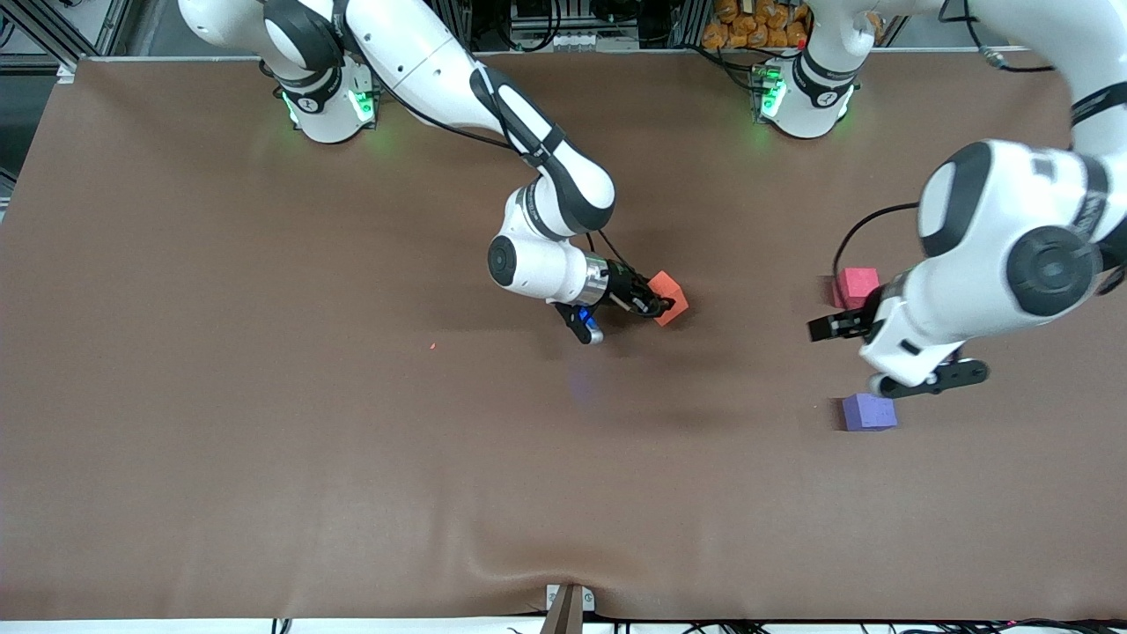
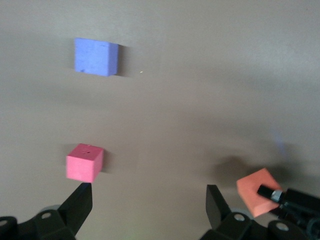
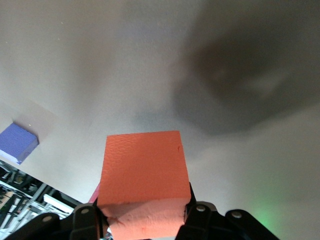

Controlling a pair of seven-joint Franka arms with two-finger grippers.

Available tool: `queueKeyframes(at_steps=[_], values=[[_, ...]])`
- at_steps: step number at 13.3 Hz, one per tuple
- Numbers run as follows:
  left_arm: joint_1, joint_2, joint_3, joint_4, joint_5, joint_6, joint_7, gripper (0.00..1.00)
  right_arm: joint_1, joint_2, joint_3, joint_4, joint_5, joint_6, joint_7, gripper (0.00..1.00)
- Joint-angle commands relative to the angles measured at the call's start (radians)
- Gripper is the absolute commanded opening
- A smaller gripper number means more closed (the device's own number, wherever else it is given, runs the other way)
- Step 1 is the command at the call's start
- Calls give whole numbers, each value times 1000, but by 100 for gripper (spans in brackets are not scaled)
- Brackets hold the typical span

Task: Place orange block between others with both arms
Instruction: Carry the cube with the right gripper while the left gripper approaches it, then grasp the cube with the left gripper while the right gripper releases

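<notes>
The orange block [image 1: 669, 295] hangs tilted, low over the middle of the table, with my right gripper [image 1: 659, 304] shut on it. In the right wrist view the orange block [image 3: 142, 170] fills the gap between the black fingers [image 3: 197, 212]. The pinkish-red cube [image 1: 857, 283] and the purple cube [image 1: 869, 411] rest toward the left arm's end, the purple one nearer the front camera. My left gripper [image 1: 832, 328] hovers open over the gap between them, holding nothing. The left wrist view shows the pinkish-red cube [image 2: 84, 162], the purple cube [image 2: 96, 56] and the orange block [image 2: 256, 192].
A brown cloth [image 1: 352, 440] covers the whole table. A tiny red speck [image 1: 432, 345] lies toward the right arm's end. A metal bracket [image 1: 568, 608] sits at the edge nearest the front camera. Both arm bases [image 1: 330, 101] glow green.
</notes>
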Motion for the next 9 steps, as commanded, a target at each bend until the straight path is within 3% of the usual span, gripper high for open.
queueKeyframes(at_steps=[1,9], values=[[-23,30,2,13,19,16,-67,100,23,22,-17,17,71,20,21,60],[-60,70,-3,3,8,63,-187,100,50,112,-18,138,76,62,99,63]])
